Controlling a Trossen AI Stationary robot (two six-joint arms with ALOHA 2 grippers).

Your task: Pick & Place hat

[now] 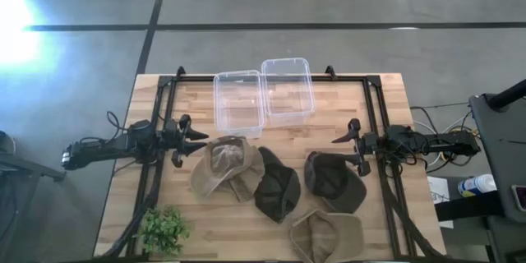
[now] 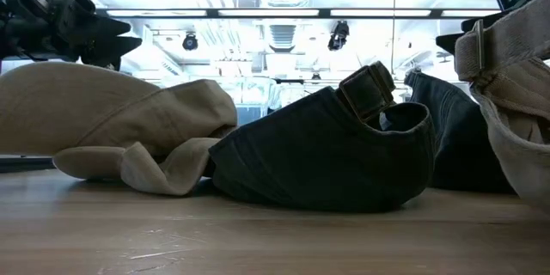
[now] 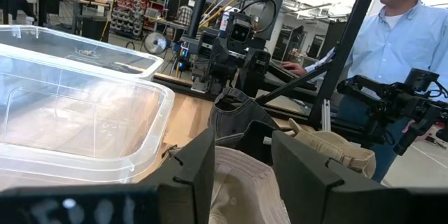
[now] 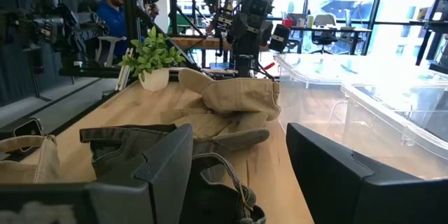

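Several hats lie on the wooden table: a tan baseball cap [image 1: 223,164] [image 2: 103,107], a dark hat [image 1: 278,191] [image 2: 326,155] leaning on its brim, a second dark hat [image 1: 333,181] [image 4: 133,150], and a tan hat [image 1: 327,234] at the near edge. My left gripper [image 1: 202,142] [image 3: 241,143] is open and hovers level just above the baseball cap's left edge. My right gripper [image 1: 339,151] [image 4: 238,134] is open and hovers over the second dark hat's right side. Neither touches a hat.
Two clear plastic bins [image 1: 238,101] [image 1: 288,89] stand side by side at the table's far edge. A small potted plant [image 1: 164,228] sits at the near left corner. A black frame [image 1: 374,99] rims the table. A person [image 3: 399,42] stands beyond it.
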